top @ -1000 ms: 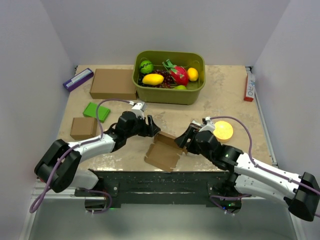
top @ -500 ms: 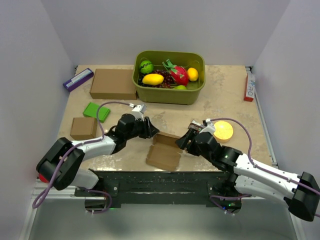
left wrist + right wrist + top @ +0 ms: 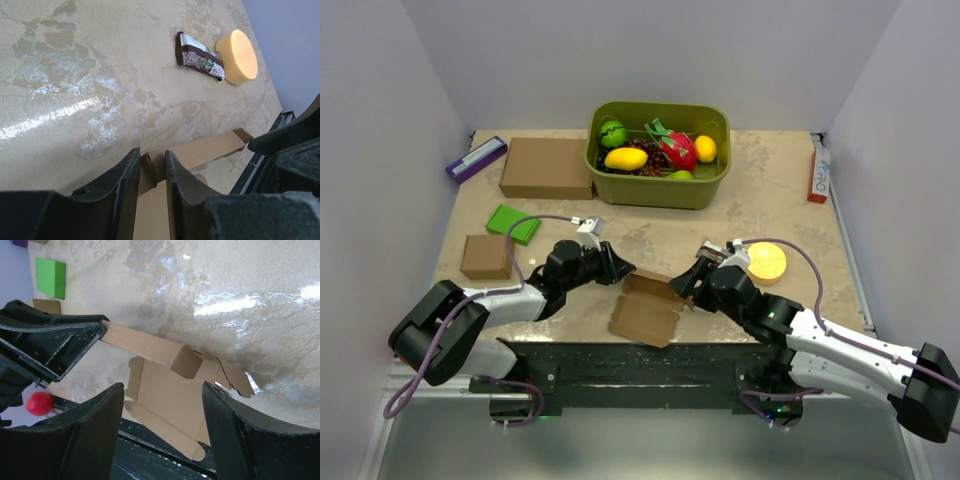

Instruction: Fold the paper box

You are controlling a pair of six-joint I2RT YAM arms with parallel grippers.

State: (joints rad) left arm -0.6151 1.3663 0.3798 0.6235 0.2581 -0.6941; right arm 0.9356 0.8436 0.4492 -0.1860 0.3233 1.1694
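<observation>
Lying at the table's (image 3: 770, 210) near edge between the arms, the paper box (image 3: 646, 308) runs its long axis left to right, with one creased wall raised along the far side. It is thin, matte brown cardboard with jagged tabs. The left gripper (image 3: 152, 167) pinches the wall's left tab. The right gripper's (image 3: 688, 283) jaws stand spread above the right end. Glossy mottled tabletop lies beyond.

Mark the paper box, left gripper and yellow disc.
paper box (image 3: 645, 318): top view, on its flat main panel.
left gripper (image 3: 151, 161): left wrist view, midway between the fingertips, where they pinch the flap.
yellow disc (image 3: 766, 261): top view, centre of its top face.
</observation>
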